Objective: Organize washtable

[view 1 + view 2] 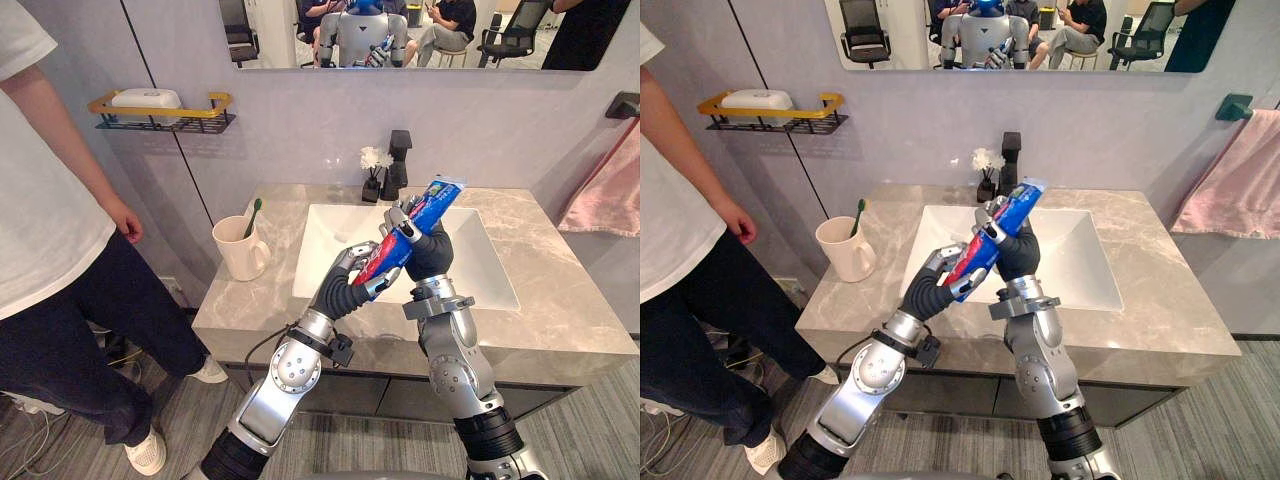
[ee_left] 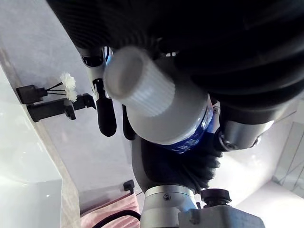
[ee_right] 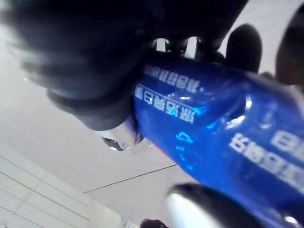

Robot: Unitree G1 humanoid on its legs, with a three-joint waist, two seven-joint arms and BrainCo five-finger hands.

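Passing the toothpaste tube [image 1: 428,207] between hands looked like the step in hand. The right hand [image 1: 432,254] had its fingers curled round the tube's middle, with the crimped end sticking up past them. The left hand [image 1: 343,282] was letting go of the cap end just below. The right hand held it in the air above the sink [image 1: 475,272]. One hand should have let go only once the other's grip felt firm. The tube could then go toward the cup [image 1: 238,256] holding the toothbrush [image 1: 252,216], well apart from the left fingers.

Grey wall [image 1: 300,130] w/ mirror [image 1: 280,35], plank floor [image 1: 585,430]
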